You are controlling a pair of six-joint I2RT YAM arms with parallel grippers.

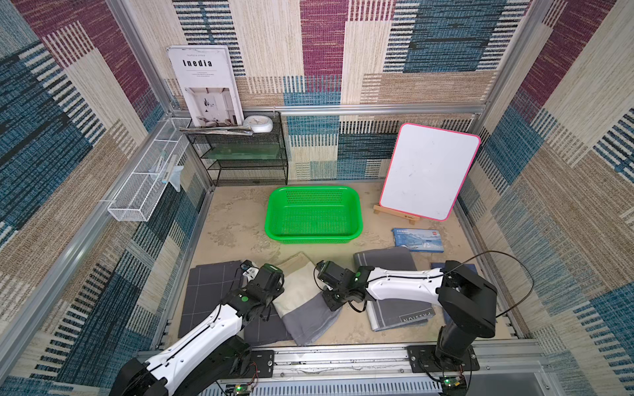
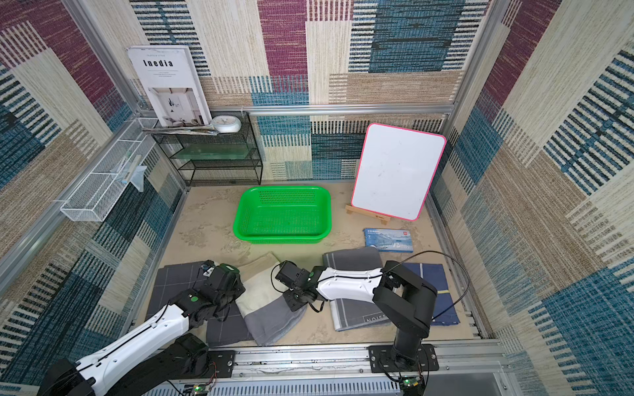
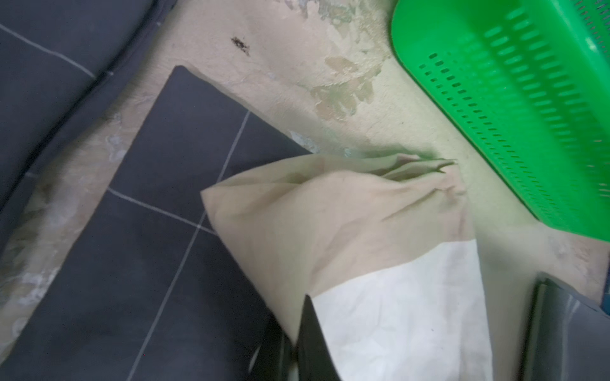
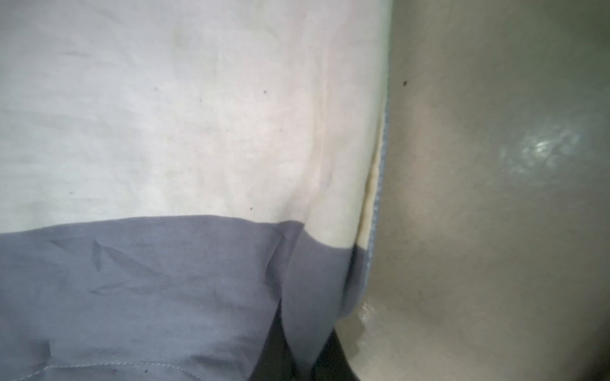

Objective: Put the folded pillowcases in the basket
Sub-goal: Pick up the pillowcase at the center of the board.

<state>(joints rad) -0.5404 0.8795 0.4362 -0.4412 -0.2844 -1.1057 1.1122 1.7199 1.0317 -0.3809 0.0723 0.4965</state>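
Beige, white and grey, the folded pillowcase [image 1: 302, 298] lies on the near part of the mottled sandy table [image 1: 233, 219], with the left gripper [image 3: 312, 343] and right gripper [image 4: 298, 363] each pinched closed on an opposite edge. Lifting and carrying remain, I judge: the green basket [image 1: 314, 216] farther back sits empty, with a whiteboard [image 1: 429, 171] and black shelf [image 1: 247, 161] behind it against patchwork woven walls [image 1: 322, 51].

Left arm [image 1: 206, 325] extends forward from the near rail, wrist pitched down; left gripper [image 3: 298, 354] clamped on one edge of the folded pillowcase [image 1: 300, 288]; right arm [image 1: 401, 284] elbowed across toward centre, forearm near level; right gripper [image 1: 331, 303] closed on the opposite edge; fingertips mostly hidden in both top views.
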